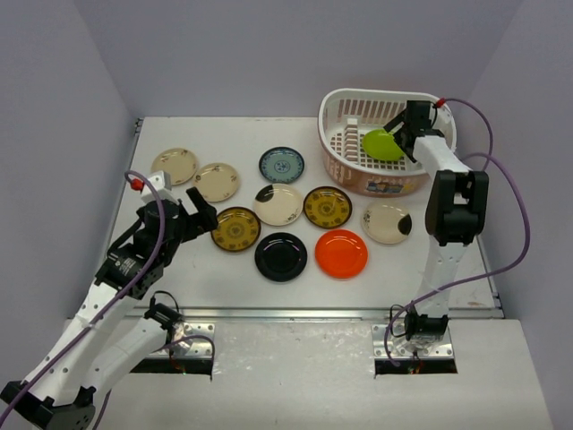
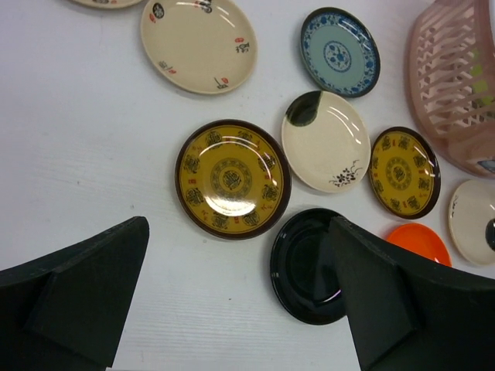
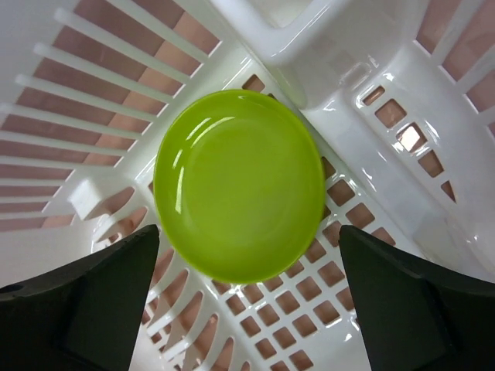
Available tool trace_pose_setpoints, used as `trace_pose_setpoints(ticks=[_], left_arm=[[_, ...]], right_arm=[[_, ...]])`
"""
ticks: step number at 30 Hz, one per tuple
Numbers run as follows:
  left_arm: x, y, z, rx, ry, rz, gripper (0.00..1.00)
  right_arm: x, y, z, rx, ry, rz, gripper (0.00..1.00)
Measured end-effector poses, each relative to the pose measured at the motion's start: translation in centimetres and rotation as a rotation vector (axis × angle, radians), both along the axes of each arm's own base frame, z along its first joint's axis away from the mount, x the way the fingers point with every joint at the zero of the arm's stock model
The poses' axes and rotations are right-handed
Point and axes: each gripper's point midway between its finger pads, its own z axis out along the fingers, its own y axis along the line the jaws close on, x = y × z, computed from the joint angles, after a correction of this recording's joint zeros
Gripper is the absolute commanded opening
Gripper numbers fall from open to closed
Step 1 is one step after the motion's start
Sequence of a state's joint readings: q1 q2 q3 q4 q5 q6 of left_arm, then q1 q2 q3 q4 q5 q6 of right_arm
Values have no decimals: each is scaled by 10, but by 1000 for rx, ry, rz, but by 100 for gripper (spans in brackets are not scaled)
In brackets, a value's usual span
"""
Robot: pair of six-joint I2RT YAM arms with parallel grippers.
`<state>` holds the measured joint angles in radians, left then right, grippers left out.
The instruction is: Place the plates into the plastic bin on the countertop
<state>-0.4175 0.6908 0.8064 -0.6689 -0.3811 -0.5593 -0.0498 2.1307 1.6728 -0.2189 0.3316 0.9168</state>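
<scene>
The left claw (image 1: 202, 213) hangs with its fingers spread wide, just left of a brown-gold patterned plate (image 1: 236, 228). Nine plates lie on the white surface (image 1: 206, 282). At the far right, the lime green plate (image 1: 382, 144) lies inside the plastic bin (image 1: 345, 100). The right claw (image 1: 405, 128) is spread apart above it, gripping nothing.

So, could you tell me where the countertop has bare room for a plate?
Bare patches on the countertop: the near strip between the black plate, orange plate and front edge, and the far strip behind the blue plate, left of the plastic bin. The middle is crowded, plates nearly touching.
</scene>
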Motion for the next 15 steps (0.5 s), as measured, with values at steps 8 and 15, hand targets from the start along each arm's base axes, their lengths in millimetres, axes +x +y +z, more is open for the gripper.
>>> trace_pose_setpoints(ticks=[8, 15], left_arm=[[-2, 5, -83, -80, 225, 230, 100], [-2, 17, -152, -41, 393, 373, 100]], right_arm=[[-24, 24, 129, 42, -190, 108, 99], [-123, 128, 242, 5, -461, 499, 99]])
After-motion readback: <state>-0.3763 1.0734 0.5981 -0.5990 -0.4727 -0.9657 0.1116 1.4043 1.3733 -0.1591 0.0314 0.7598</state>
